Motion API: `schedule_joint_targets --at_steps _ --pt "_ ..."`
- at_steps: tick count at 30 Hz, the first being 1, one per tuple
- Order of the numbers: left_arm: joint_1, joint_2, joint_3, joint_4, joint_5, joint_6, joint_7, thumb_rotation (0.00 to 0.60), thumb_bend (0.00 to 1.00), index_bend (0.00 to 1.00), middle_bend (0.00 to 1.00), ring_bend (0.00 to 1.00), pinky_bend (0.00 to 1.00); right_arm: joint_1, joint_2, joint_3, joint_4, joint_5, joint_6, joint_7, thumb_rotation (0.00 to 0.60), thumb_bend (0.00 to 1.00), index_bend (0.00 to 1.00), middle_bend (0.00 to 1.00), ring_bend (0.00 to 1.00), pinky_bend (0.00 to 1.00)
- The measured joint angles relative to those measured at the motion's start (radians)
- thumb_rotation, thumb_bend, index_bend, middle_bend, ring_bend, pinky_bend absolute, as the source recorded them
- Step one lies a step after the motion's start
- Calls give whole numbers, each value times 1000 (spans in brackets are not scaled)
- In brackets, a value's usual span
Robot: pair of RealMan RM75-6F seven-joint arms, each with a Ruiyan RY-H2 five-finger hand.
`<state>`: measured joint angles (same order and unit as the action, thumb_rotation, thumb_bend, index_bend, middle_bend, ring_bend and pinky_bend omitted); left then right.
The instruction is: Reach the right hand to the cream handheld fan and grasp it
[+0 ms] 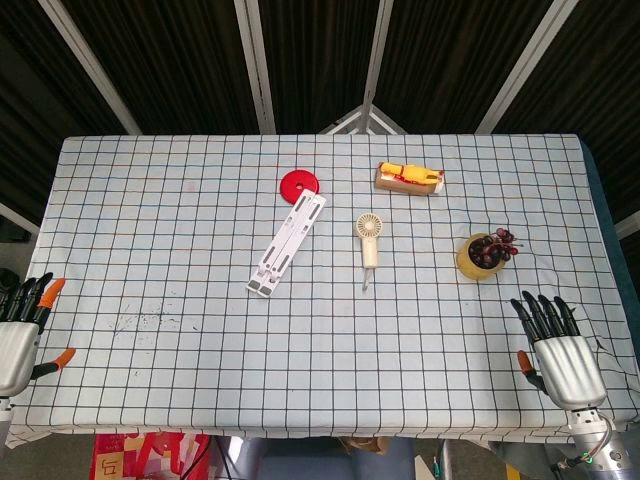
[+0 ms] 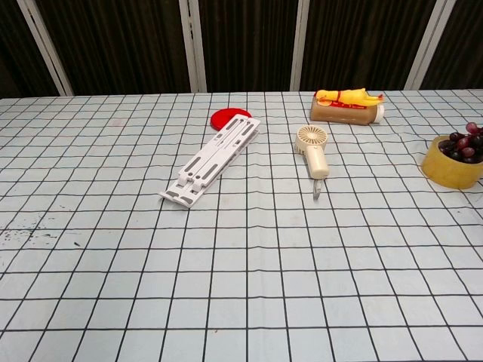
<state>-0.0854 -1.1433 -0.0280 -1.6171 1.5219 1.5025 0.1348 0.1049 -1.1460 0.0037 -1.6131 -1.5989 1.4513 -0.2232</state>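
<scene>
The cream handheld fan (image 1: 368,238) lies flat near the middle of the checked tablecloth, round head toward the far side and handle toward me; the chest view shows the fan (image 2: 312,149) too. My right hand (image 1: 556,346) hovers at the near right edge of the table, fingers spread and holding nothing, well to the right of and nearer than the fan. At the near left edge my left hand (image 1: 22,328) also holds nothing, fingers apart. Neither hand shows in the chest view.
A white folding stand (image 1: 288,243) lies left of the fan, with a red disc (image 1: 299,184) behind it. A yellow toy on a tan block (image 1: 410,178) sits behind the fan. A yellow bowl of dark grapes (image 1: 484,254) stands between fan and right hand.
</scene>
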Motion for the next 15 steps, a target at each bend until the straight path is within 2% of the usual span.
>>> schedule_joint_targets --at_steps 15 --pt "6 5 3 -5 9 11 -9 600 33 0 0 0 0 9 -3 10 -12 5 -7 21 600 458 0 0 0 5"
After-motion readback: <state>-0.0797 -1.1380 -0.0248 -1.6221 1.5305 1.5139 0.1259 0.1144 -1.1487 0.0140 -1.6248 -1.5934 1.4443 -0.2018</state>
